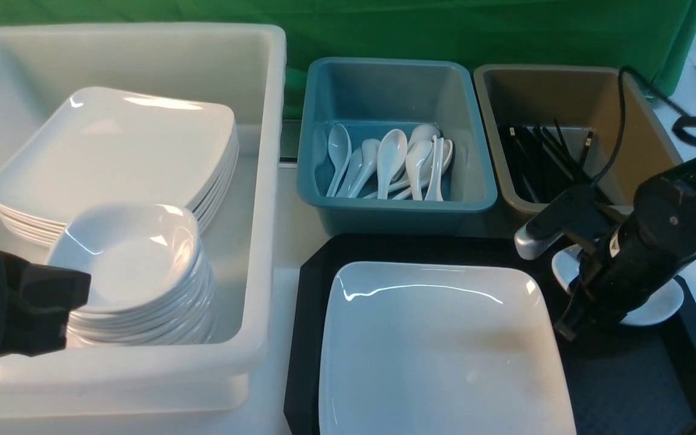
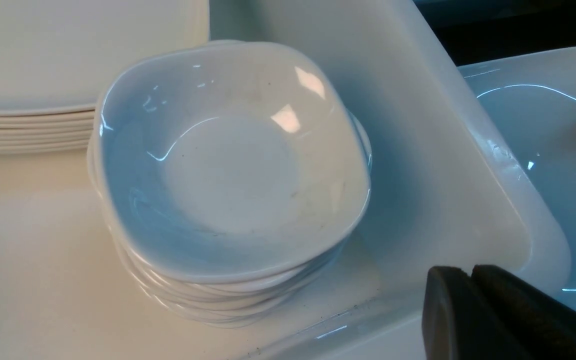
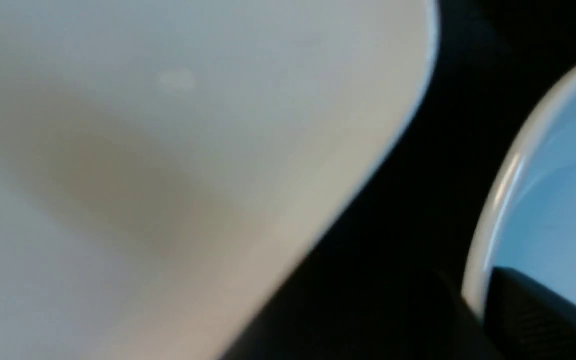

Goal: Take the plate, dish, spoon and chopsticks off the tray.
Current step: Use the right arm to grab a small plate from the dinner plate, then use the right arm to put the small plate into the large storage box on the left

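My right claw (image 1: 568, 323) pinches the rim of the small dish (image 1: 656, 305) at the tray's (image 1: 620, 386) far right, beside the big plate (image 1: 438, 344), while my left claw (image 2: 468, 275) hangs clenched over the white tub (image 1: 142, 362).

Locate four items resting directly on the white table (image 1: 292, 241). The black tray (image 1: 309, 338) lies beneath the right pincer (image 1: 567, 326). The brown bin (image 1: 553, 96) and the blue bin (image 1: 396, 220) stand just beyond that pincer. The white tub (image 1: 142, 368) sits below the left pincer (image 1: 79, 290).
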### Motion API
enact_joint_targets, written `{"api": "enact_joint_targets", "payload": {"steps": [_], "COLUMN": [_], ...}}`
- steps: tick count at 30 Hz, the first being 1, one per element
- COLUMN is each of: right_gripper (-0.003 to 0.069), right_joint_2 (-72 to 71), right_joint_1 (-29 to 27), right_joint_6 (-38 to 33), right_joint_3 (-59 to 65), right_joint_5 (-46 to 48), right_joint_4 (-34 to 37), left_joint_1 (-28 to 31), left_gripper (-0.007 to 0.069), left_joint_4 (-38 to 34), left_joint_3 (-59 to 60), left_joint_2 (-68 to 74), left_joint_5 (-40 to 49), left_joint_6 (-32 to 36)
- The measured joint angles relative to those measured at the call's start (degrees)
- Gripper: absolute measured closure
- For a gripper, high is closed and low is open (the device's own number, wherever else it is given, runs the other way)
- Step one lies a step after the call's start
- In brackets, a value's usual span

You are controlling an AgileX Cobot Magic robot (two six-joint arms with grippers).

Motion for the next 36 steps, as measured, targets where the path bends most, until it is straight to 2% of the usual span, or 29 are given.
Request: {"api": "enact_joint_targets", "payload": {"steps": [4, 10, 12, 14, 16, 17, 19, 23, 29, 33, 36], "right_gripper": [0.0596, 0.0598, 0.0598, 0.0598, 0.0599, 0.0599, 0.0599, 0.0599, 0.0599, 0.06, 0.06], "right_joint_2": [-7.38, -19.2, -23.71, -25.6, -25.81, -25.51, -23.94, -18.78, -5.96, 3.52, 9.33], "right_joint_1": [0.06, 0.27, 0.27, 0.72, 1.37, 3.49, 7.95, 17.67, 31.21, 36.57, 38.46], "right_joint_6": [3.65, 5.98, 4.71, 0.43, -2.37, -7.16, -12.33, -15.52, -18.11, -19.27, -19.72], "right_joint_3": [0.0, -1.68, -5.15, -8.49, -10.22, -13.12, -16.26, -21.66, -32.09, -39.4, -43.31], "right_joint_5": [2.81, 5.56, 5.26, 4.37, 4.15, 3.72, 3.35, 1.49, -1.5, -1.77, -1.81], "right_joint_4": [0.25, 2.77, 6.87, 13.38, 17.01, 23.68, 29.67, 32.48, 32.79, 32.44, 30.63], "left_joint_1": [0.0, 0.0, 0.0, 0.0, 0.0, 0.0, 0.0, 0.0, 0.0, 0.0, 0.0], "left_gripper": [0.0608, 0.0608, 0.0608, 0.0608, 0.0608, 0.0608, 0.0608, 0.0608, 0.0608, 0.0608, 0.0608], "left_joint_4": [0.0, 0.0, 0.12, 1.32, 2.92, 7.67, 15.78, 27.02, 30.34, 30.46, 30.57], "left_joint_3": [0.0, 0.0, -0.09, -1.23, -2.25, -4.37, -7.79, -12.08, -12.68, -12.68, -12.68], "left_joint_2": [0.0, 0.0, 0.0, 0.0, 0.0, 0.0, 0.0, 0.0, -0.05, 0.0, 0.0], "left_joint_5": [-0.05, -1.32, -3.45, -4.99, -5.61, -6.55, -6.52, -3.36, 2.55, 3.75, 4.05], "left_joint_6": [0.0, -0.25, -0.97, -3.24, -5.2, -9.27, -16.25, -27.58, -32.11, -33.15, -33.77]}}
